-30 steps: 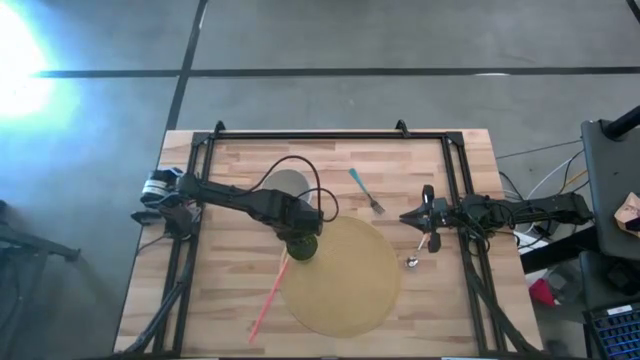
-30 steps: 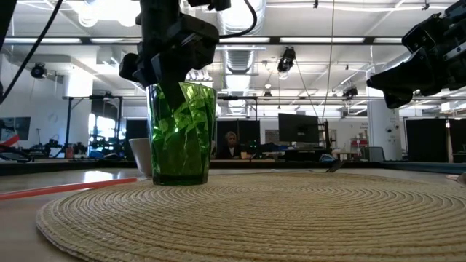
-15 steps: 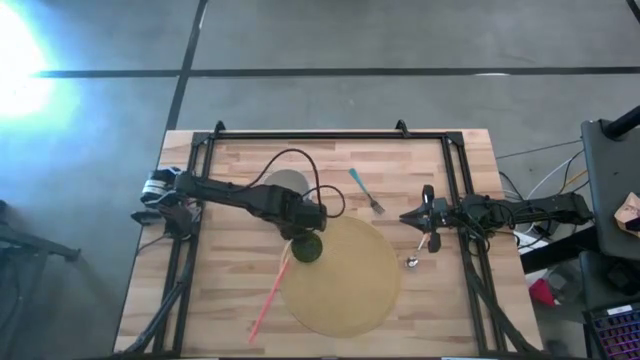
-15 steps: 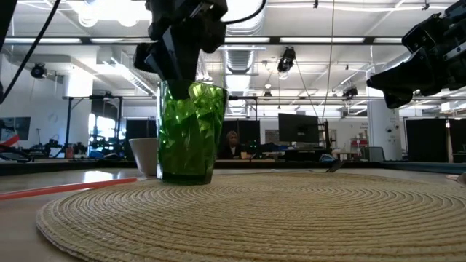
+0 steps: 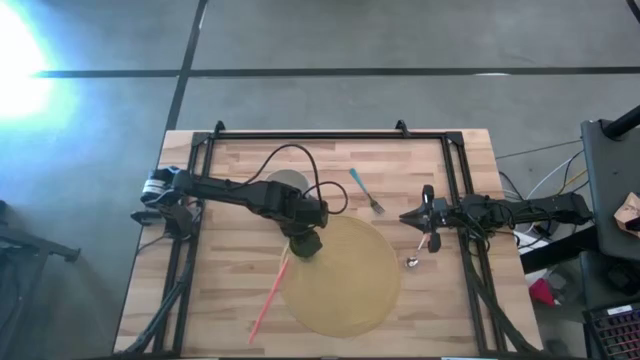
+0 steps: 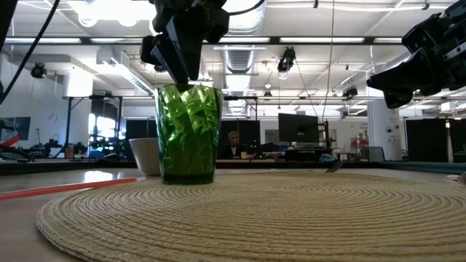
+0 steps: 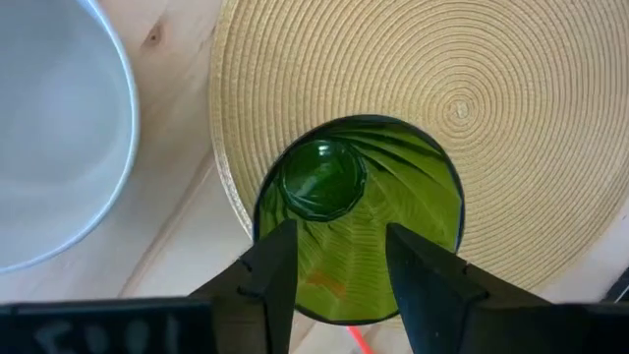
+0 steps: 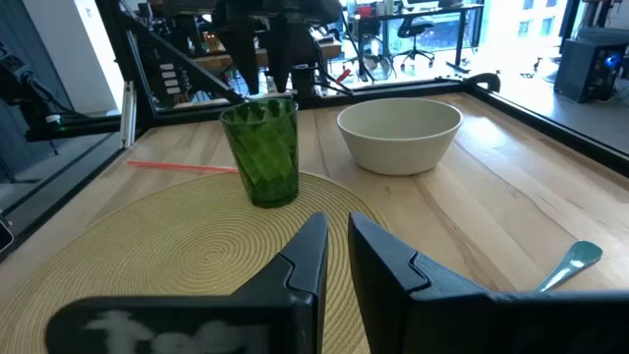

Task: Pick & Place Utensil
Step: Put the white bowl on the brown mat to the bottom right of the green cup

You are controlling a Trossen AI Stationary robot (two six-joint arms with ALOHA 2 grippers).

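Observation:
A green faceted cup [image 5: 306,244] [image 6: 188,132] stands upright on its base at the left edge of the round woven placemat [image 5: 345,290]. My left gripper [image 6: 182,81] [image 7: 341,280] hangs open over it, fingers pointing down with their tips level with the rim; I cannot tell whether they touch it. A teal-handled fork [image 5: 366,191] lies on the wood beyond the mat. A small spoon [image 5: 413,261] lies off the mat's right edge. My right gripper [image 5: 404,216] [image 8: 337,246] hovers shut above the table, right of the fork.
A pale bowl [image 5: 287,183] [image 8: 399,133] sits on the wood just beyond the cup. A pink straw [image 5: 268,297] lies slanted off the mat's left side. Black frame rails [image 5: 455,180] border the table. A person sits in the room behind.
My left gripper has risen: a second ago one finger reached down inside the cup, and now the fingertips stand at rim height. The cup has slid a little toward the table's right, further onto the mat, and still stands upright.

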